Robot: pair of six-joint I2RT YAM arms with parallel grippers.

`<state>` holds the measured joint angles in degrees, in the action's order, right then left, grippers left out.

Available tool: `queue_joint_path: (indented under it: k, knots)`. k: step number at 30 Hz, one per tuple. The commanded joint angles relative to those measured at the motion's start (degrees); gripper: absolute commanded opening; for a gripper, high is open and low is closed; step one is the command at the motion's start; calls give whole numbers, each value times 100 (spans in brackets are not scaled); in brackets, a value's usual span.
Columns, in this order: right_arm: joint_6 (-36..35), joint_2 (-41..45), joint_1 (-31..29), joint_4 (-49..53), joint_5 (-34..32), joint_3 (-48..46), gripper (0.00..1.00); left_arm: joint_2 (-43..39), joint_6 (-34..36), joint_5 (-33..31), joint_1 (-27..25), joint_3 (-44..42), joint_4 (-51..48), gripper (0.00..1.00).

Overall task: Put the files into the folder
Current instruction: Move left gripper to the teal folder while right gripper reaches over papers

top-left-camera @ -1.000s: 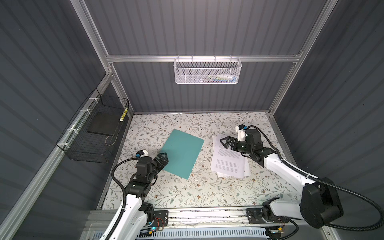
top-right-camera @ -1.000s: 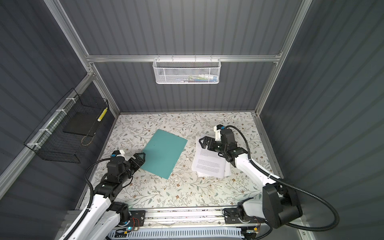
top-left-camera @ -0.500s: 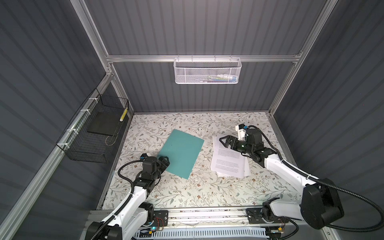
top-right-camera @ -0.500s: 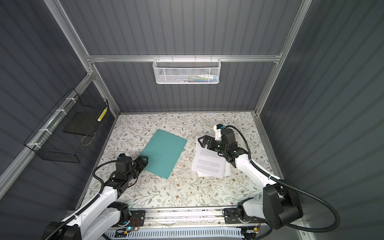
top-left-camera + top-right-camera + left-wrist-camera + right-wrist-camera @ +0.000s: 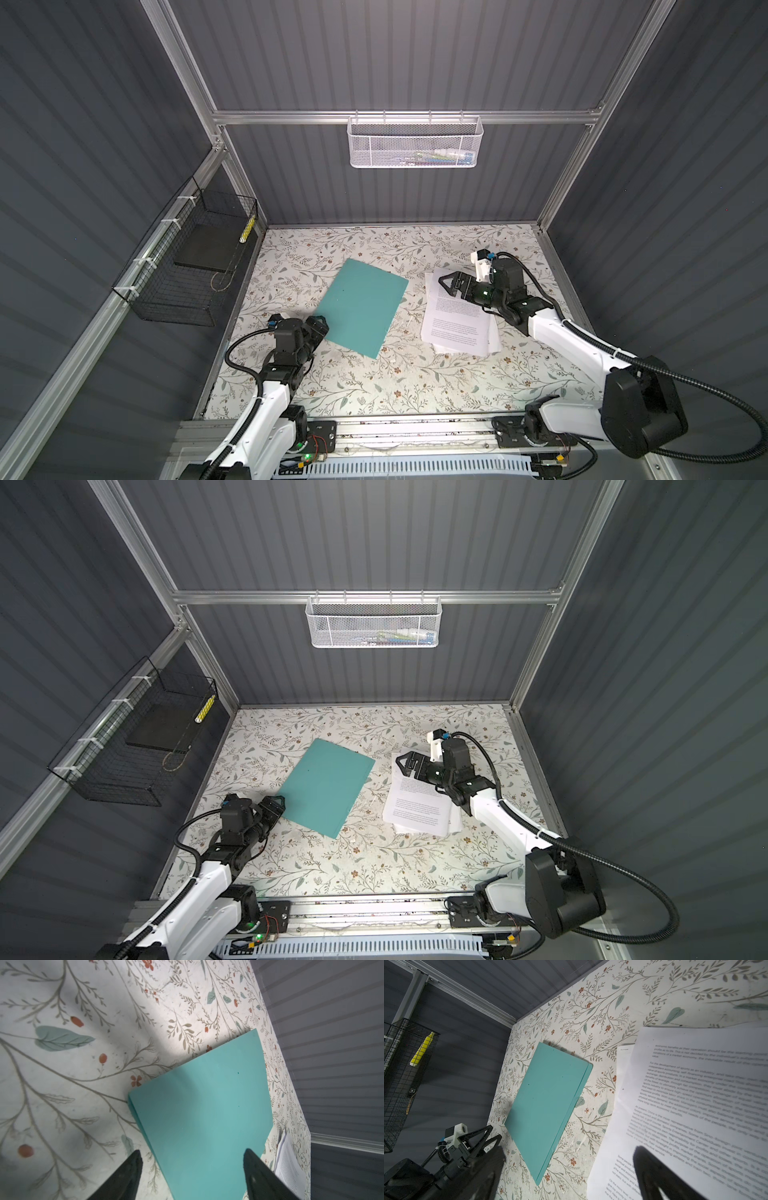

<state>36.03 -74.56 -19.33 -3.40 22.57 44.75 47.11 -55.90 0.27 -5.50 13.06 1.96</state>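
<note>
Since a second ago, left gripper (image 5: 318,323) lower, nearer table (image 5: 374,386). Closed folder (image 5: 362,307) flat mid-table; files (image 5: 457,328) stacked just beside it, none inside. Left jaws apart at folder's near corner, empty; right gripper (image 5: 448,284) wide over files, empty. All filing left.

White mesh basket (image 5: 415,143) on back rail, black wire basket (image 5: 174,301) at left

One thin flat teal-green folder (image 5: 361,307) lies just ahead of the left gripper (image 5: 318,325). One loose stack of white printed paper sheets (image 5: 457,328) lies beneath the right gripper (image 5: 445,283). At least two sheets show, but the exact count is unclear. There are two wall baskets. One is a white mesh basket (image 5: 382,145). The other is a black wire basket (image 5: 166,307), holding one flat black slab (image 5: 203,251) and one slim yellow object (image 5: 248,230).
</note>
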Motion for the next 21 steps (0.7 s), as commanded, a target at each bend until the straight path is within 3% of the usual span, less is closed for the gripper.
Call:
queue_joint_path:
  k: [1, 8, 21]
  knots:
    - [53, -88, -13, -73, 51, -19, 98, 231, 47, 205, 73, -201, 200, 77]
    - [9, -67, -18, -42, 2, -19, 98, 697, -4, 326, 119, -302, 768, 76]
    - [34, -128, -18, -72, 39, -24, 98, 774, -17, 168, 172, -492, 1285, 76]
